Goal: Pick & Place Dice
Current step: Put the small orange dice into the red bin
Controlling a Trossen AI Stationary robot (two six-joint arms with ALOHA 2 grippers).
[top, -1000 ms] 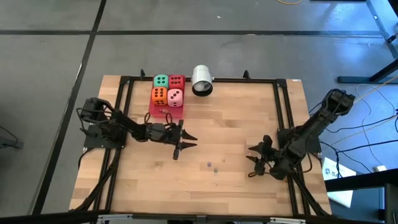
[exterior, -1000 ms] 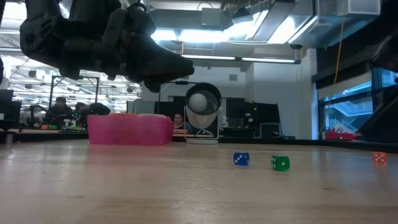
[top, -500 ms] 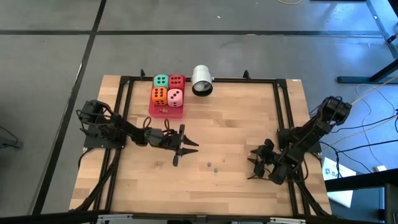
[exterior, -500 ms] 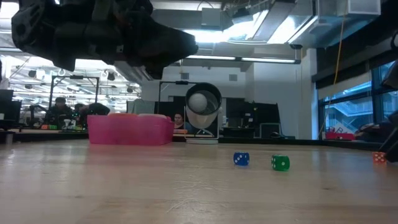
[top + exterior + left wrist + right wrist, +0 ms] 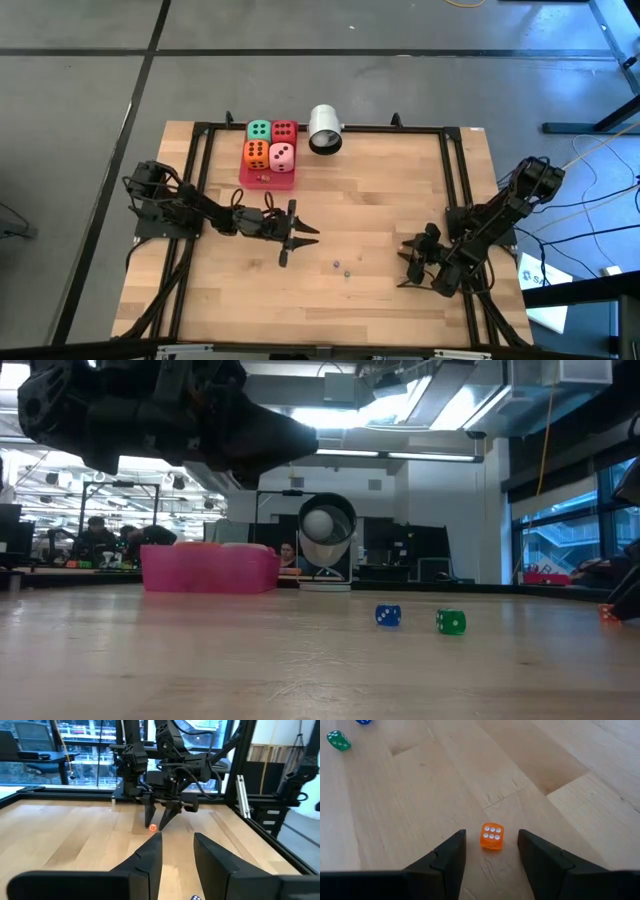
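Right gripper (image 5: 491,851) has dropped low since a second ago, open fingers straddling the small orange die (image 5: 492,836); left gripper (image 5: 297,236) hovers open mid-table.

In the high view the orange die by the right gripper (image 5: 408,263) is too small to make out. In the low view that small orange die (image 5: 608,613) is partly hidden by the right gripper's finger. Beyond the left gripper (image 5: 172,851), a blue die (image 5: 195,897) is cropped.
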